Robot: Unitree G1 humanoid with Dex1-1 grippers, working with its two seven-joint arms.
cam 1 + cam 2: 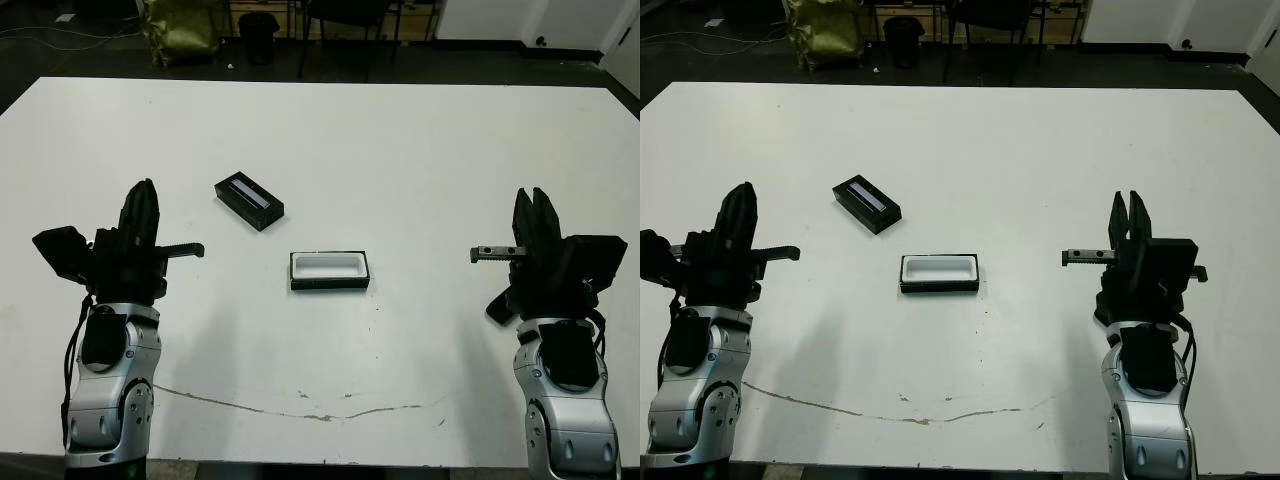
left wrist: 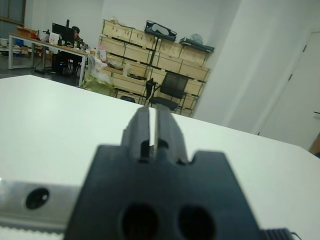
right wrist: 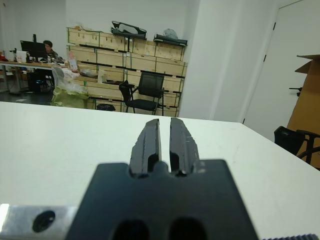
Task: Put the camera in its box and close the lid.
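The step in hand, as I am judging it, is picking up the camera; nothing is being carried yet. The left gripper (image 1: 146, 192) is hovering over the near-left part of the white table (image 1: 420, 140) with its 2 fingers pressed together and empty. The right gripper (image 1: 535, 198) is hovering near-right with its fingers all but together, only a sliver showing between them, and is also holding nothing.

A short dark bar is poking out on the table just below the right gripper, on its left side. I am taking this to be the camera (image 1: 497, 306), though most of it is hidden. If so, the right arm is the nearer one. It should be spreading its fingers first, then coming down over the bar's narrow width near its middle so that it lifts level. It should then line the bar's length up with the box's long side before lowering it.

The box (image 1: 329, 285) is sitting mid-table between the 2 arms, its long side running left to right. Its white lining is showing bare, so nothing is lying in it. The lid (image 1: 248, 202) is lying stripe-up, a little further away and to the left of the box, turned diagonally and not touching it. It will be needing squaring to the box before going on.
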